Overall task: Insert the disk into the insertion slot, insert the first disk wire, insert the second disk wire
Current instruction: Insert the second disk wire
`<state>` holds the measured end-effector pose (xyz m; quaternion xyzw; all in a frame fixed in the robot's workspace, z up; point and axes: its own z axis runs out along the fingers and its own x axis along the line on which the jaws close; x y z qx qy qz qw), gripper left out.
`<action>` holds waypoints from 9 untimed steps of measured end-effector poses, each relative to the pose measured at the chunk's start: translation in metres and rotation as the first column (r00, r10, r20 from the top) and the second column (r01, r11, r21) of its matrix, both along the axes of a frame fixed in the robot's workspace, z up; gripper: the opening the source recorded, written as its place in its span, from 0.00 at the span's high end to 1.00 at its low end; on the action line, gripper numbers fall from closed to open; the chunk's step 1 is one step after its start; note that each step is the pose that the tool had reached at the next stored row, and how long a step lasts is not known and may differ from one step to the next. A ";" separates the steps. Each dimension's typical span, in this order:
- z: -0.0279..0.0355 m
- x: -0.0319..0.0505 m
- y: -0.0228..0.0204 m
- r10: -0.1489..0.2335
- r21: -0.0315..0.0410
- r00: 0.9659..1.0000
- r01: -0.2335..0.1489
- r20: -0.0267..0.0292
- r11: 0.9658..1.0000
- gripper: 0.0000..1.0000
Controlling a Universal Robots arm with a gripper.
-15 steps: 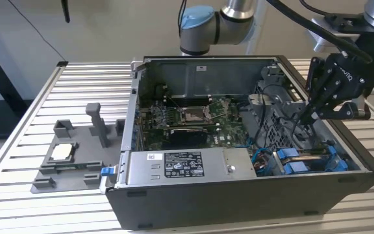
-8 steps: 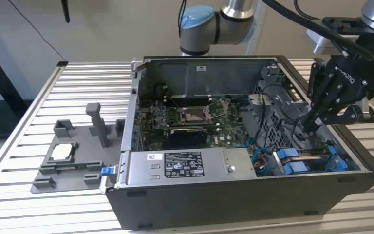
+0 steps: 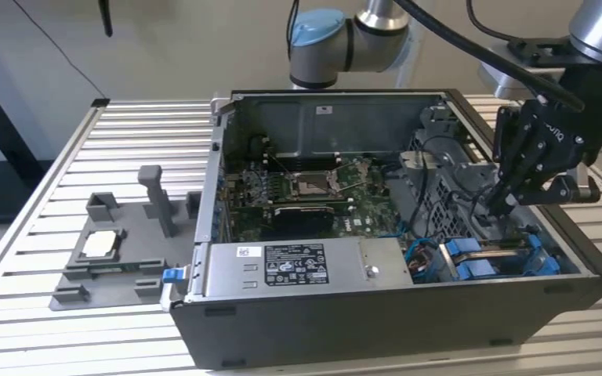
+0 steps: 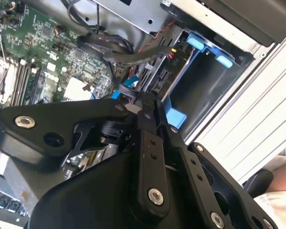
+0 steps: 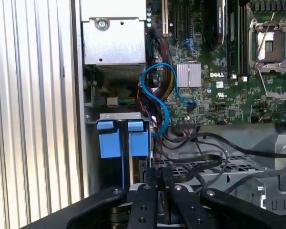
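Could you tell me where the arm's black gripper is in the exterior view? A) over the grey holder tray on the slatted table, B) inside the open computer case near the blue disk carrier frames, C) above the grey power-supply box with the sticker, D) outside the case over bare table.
B: the black gripper reaches down into the open dark computer case, just above the bright blue plastic carrier frames at the exterior view's right.

disk (image 3: 495, 258) in its bright blue carrier, sitting on edge in the drive bay at the case's front corner, blue tabs (image 5: 119, 138) facing out

A robotics lab is indicated: an opened computer case (image 3: 385, 227) is set on a slatted aluminium counter (image 3: 50, 204), beside a grey fixture tray (image 3: 113, 258).
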<state>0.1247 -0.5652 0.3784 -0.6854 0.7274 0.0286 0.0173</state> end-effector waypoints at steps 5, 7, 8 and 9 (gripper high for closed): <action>-0.0019 -0.0008 -0.0060 0.004 0.000 1.000 -0.004 0.009 1.000 0.84; -0.0022 -0.0008 -0.0074 0.011 -0.001 1.000 -0.011 0.009 1.000 0.84; -0.0025 -0.0008 -0.0075 0.018 -0.001 1.000 -0.018 0.010 1.000 0.84; -0.0027 -0.0008 -0.0076 0.027 -0.001 1.000 -0.027 0.012 1.000 0.84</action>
